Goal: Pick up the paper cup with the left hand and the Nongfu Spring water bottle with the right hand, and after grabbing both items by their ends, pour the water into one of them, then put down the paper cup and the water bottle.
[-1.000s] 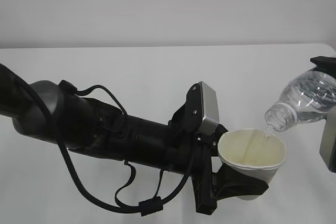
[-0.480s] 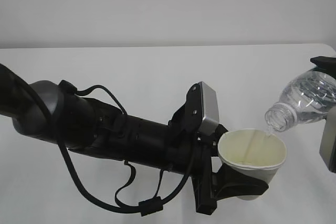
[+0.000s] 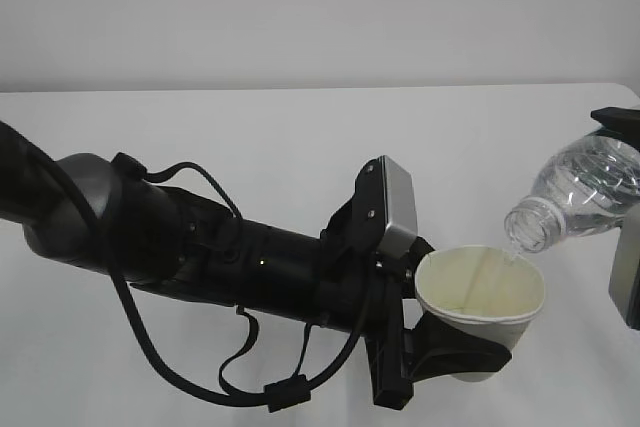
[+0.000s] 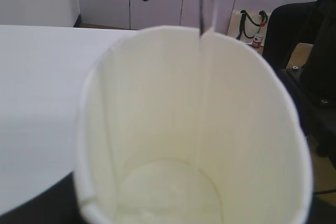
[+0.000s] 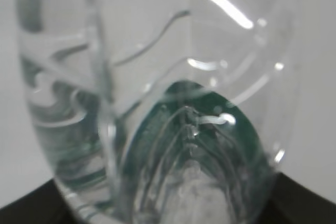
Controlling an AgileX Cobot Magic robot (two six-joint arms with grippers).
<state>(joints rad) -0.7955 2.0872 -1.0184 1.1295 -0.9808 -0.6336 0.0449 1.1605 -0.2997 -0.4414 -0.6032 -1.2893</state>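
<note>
Matte white table (image 3: 300, 137); ribbed clear bottle (image 3: 585, 192); paper cup (image 3: 480, 292).

The paper cup (image 3: 481, 296) is white outside and pale cream-yellow inside, with faint vertical lines down its inner wall. The Nongfu Spring water bottle (image 3: 580, 196) is clear, ribbed plastic; in the right wrist view a dark green shows through it. The water (image 4: 206, 3) is a colourless thread. The left hand (image 3: 440, 347) is black, its arm wrapped in black cables, with a grey block (image 3: 392, 204) near the wrist. The table (image 3: 250, 137) is white, the wall (image 3: 300, 7) pale grey
</note>
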